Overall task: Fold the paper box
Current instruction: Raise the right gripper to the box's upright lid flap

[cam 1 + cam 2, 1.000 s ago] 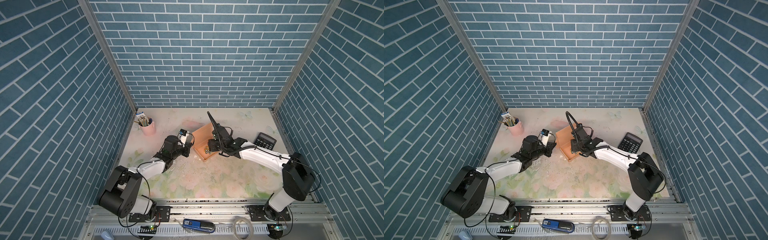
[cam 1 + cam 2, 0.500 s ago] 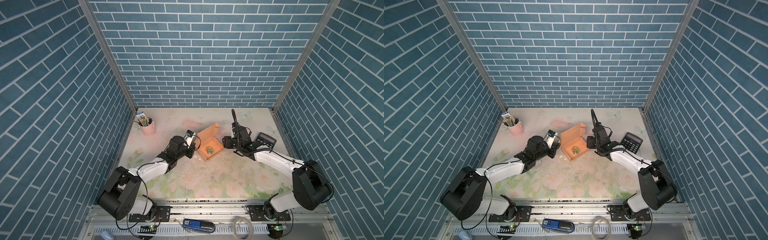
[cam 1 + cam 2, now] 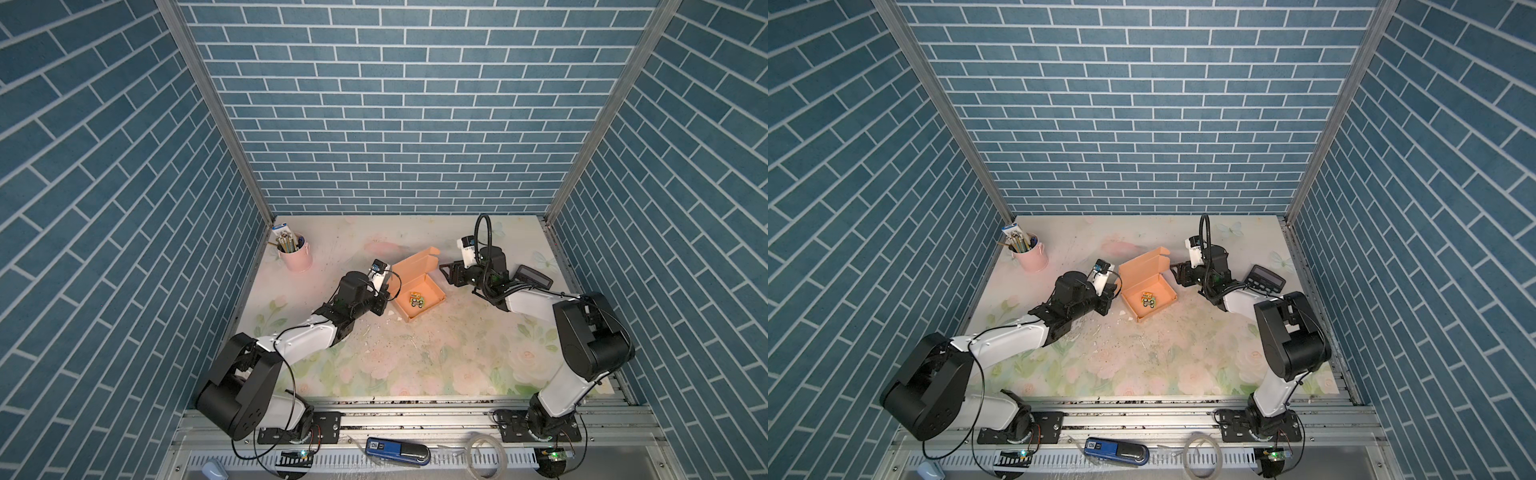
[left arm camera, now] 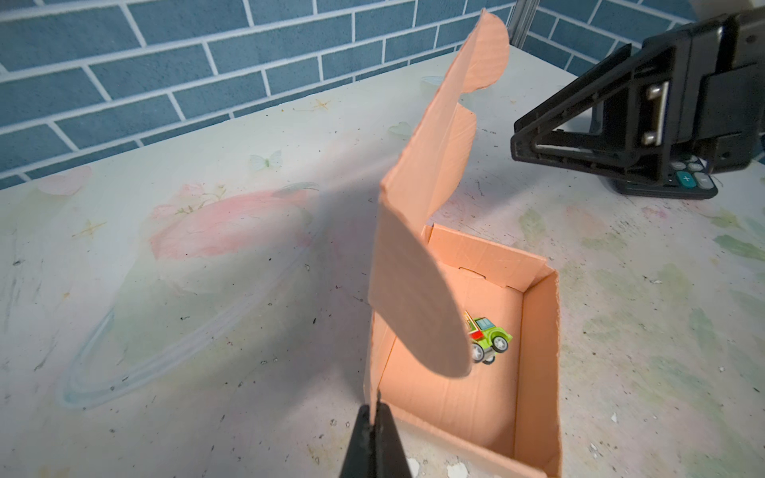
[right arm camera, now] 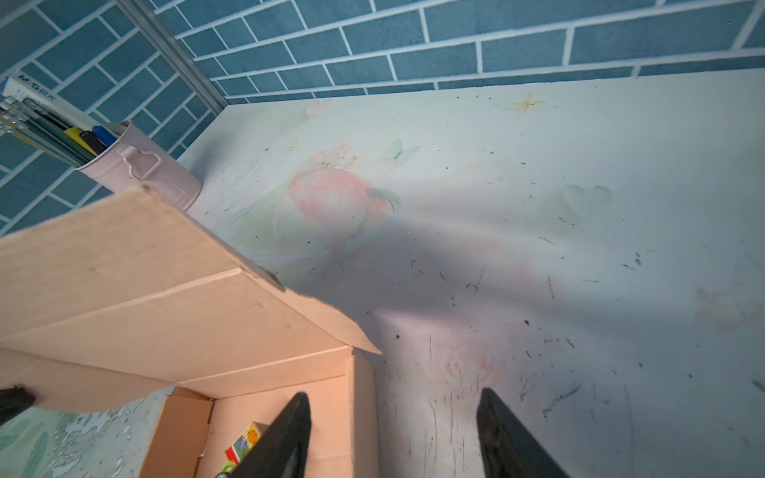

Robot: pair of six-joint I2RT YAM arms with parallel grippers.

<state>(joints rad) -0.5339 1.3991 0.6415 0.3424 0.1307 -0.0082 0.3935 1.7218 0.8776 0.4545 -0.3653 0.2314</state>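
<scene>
The tan-orange paper box (image 3: 428, 286) stands mid-table as an open tray, its lid (image 4: 414, 289) raised along the far-left side. A small green toy car (image 4: 488, 339) lies inside. My left gripper (image 4: 374, 407) is shut on the tray's near-left wall corner, with the cardboard pinched between the fingers; in both top views it sits at the box's left side (image 3: 388, 296) (image 3: 1113, 296). My right gripper (image 3: 445, 271) hovers open just right of the lid's flap, apart from it. In the right wrist view its fingers (image 5: 298, 414) stand wide with nothing held, above the box's wall (image 5: 360, 393).
A pink cup of pens (image 3: 296, 254) stands at the back left. A black calculator (image 3: 534, 276) lies behind the right wrist, near the right wall. White chips (image 3: 399, 318) dot the floral table in front of the box. Blue brick walls enclose three sides.
My right gripper has drawn back to the right, off the top of the box, and the lid still stands raised. The left gripper has kept its grip.
</scene>
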